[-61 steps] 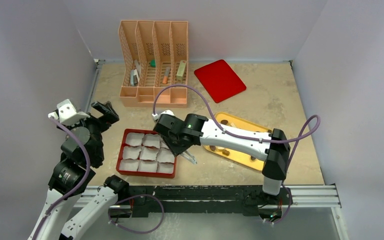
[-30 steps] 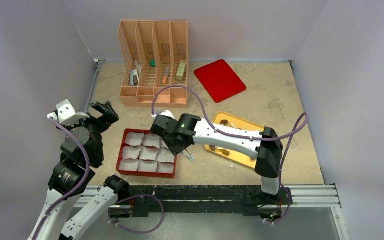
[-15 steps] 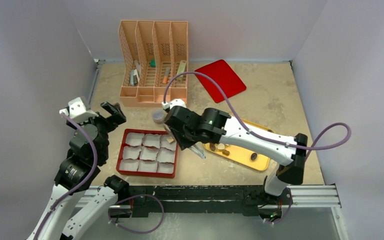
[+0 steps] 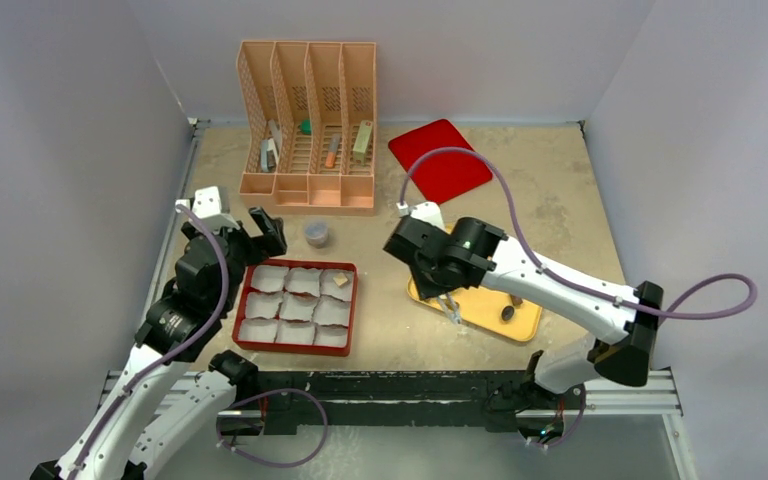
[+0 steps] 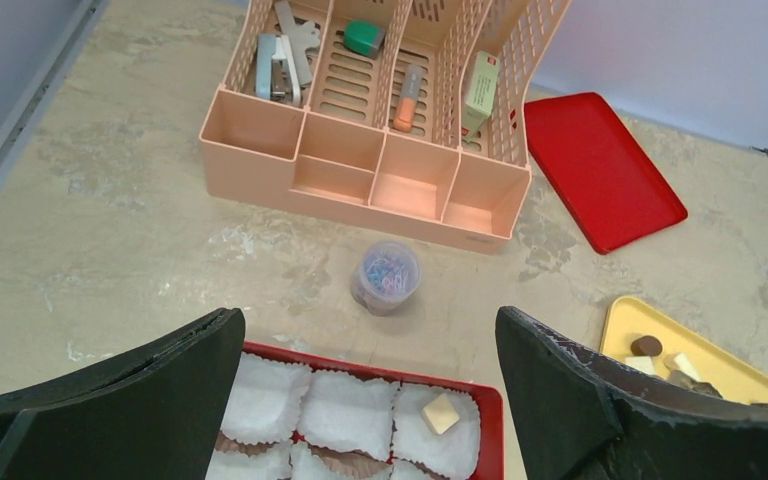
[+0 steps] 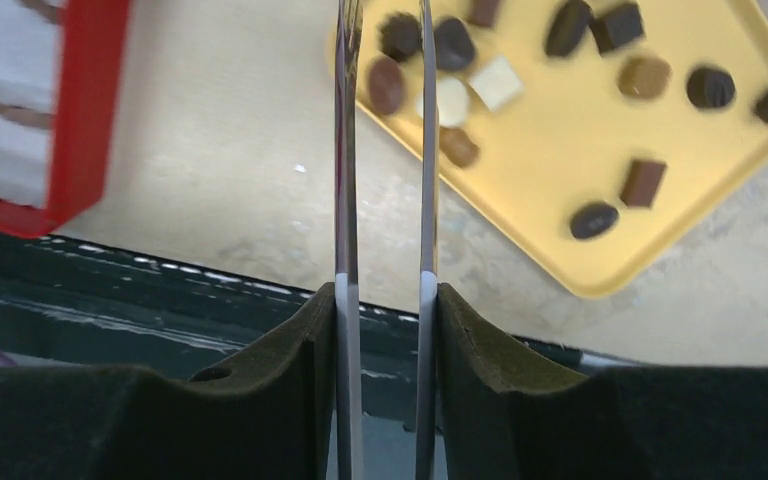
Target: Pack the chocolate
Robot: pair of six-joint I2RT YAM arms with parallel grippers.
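The chocolate [image 6: 643, 182] lay almost wholly on a yellow tray [image 6: 560, 200] near the near edge of the tabletop, right of the middle. At least 12 pieces showed there, dark, caramel and cream, scattered loose and mostly apart from each other. 1 tan square piece [image 5: 441, 412] lay alone in a paper cup in the far right cell of a red box [image 4: 295, 349]. That box sat near the near edge, left of the middle, and held 9 white paper cups [image 4: 285, 305] in 3 rows of 3.

The right gripper [image 6: 385, 330] was clamped on a pair of thin metal tweezers [image 6: 346, 150], its dark pads pressed against the 2 blades. The blades stood slightly apart. Their tips reached over the tray corner closest to the red box, with 2 dark pieces seen in the gap between them. The wrist view was too blurred to tell whether the tips touched either piece.

The left gripper [image 5: 368, 335] hung over the far left part of the red box, its 2 fingers spread wide and gripping nothing. Beyond it stood a small clear pot of paper clips [image 5: 387, 278], just short of a peach desk organizer [image 5: 360, 175] set by the far edge toward the far left corner. A flat red board [image 4: 440, 160] lay near the far edge, just right of the organizer.
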